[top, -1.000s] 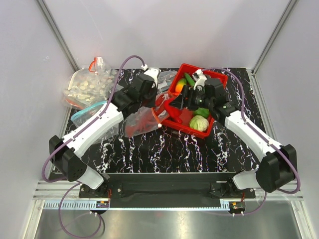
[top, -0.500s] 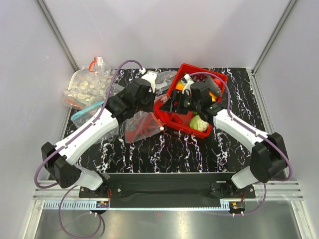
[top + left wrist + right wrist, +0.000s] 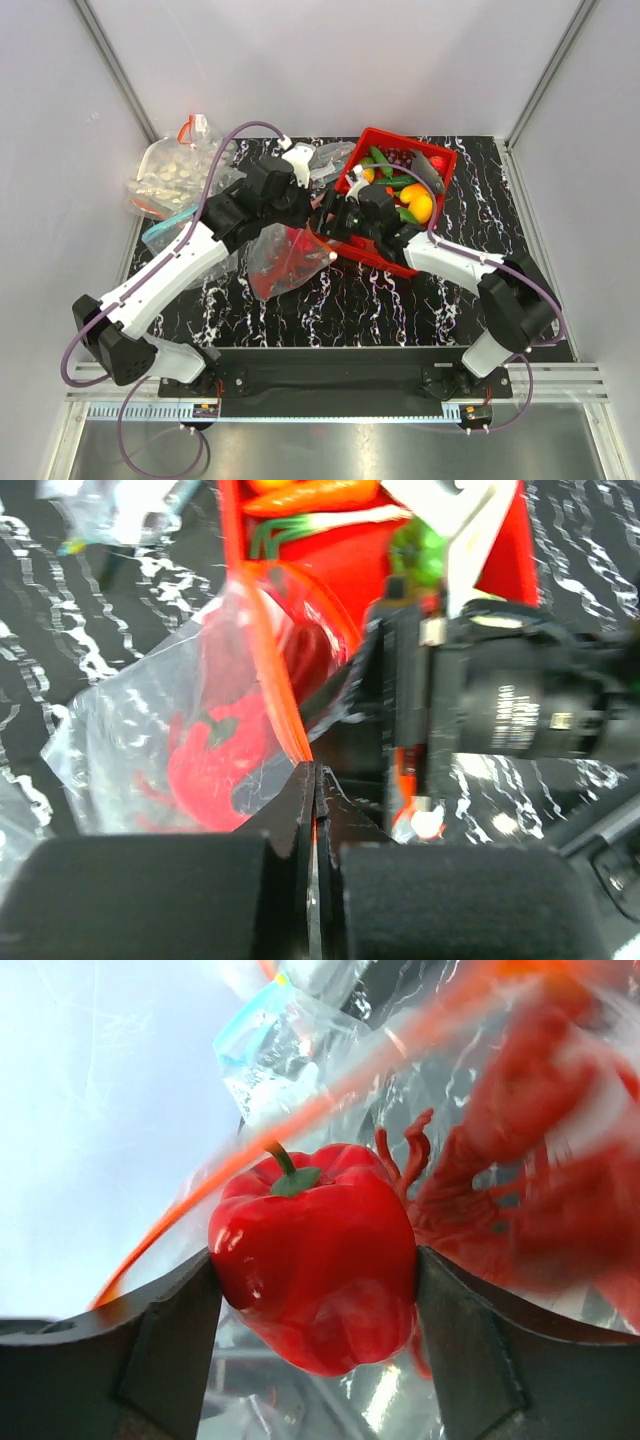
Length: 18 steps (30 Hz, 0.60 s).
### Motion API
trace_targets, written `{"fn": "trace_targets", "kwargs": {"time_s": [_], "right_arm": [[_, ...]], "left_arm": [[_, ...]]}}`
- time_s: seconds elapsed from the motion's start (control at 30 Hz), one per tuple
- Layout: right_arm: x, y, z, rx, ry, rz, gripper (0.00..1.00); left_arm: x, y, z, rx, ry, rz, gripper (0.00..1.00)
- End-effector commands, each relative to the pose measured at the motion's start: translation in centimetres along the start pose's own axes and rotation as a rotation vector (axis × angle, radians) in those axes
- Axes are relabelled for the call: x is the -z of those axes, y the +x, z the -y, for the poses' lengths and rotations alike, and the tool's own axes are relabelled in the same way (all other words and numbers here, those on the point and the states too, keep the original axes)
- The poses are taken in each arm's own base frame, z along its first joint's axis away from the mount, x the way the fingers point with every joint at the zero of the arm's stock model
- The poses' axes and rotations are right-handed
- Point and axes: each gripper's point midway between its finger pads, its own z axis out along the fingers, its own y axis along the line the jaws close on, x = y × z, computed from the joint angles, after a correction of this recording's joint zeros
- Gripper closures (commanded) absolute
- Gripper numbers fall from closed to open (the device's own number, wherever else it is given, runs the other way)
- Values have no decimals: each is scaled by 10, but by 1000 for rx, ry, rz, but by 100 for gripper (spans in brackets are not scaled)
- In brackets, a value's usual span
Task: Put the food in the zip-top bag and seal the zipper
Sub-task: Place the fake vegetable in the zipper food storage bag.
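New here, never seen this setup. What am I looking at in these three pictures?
A left arm and a right arm are bolted to the near edge of a black table. The wide picture comes from a fixed overhead camera. The other two come from a camera on each wrist, looking past that arm's own tool. On the table are a red tray of toy foods, a clear bag with an orange zip, and two more bags at far left. The left tool is shut on the clear bag's mouth edge. The right tool grips a red pepper at that mouth. Red food already lies inside.
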Motion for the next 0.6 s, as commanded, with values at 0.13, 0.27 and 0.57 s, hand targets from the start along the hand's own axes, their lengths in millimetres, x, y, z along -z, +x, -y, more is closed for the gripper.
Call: {"fn": "trace_targets", "kwargs": {"time_s": [0.13,0.27,0.57], "right_arm": [[26,-29,-31,91,-32,146,19],[38,-28,-35,124,-9,119,21],[27,-13,-45,122,-79,19,4]], "left_arm": [[22,-18,2,45,122,50,100],[31,-19,-4,25,119,47,100],[40,-26,-1,-23,150,72,100]]}}
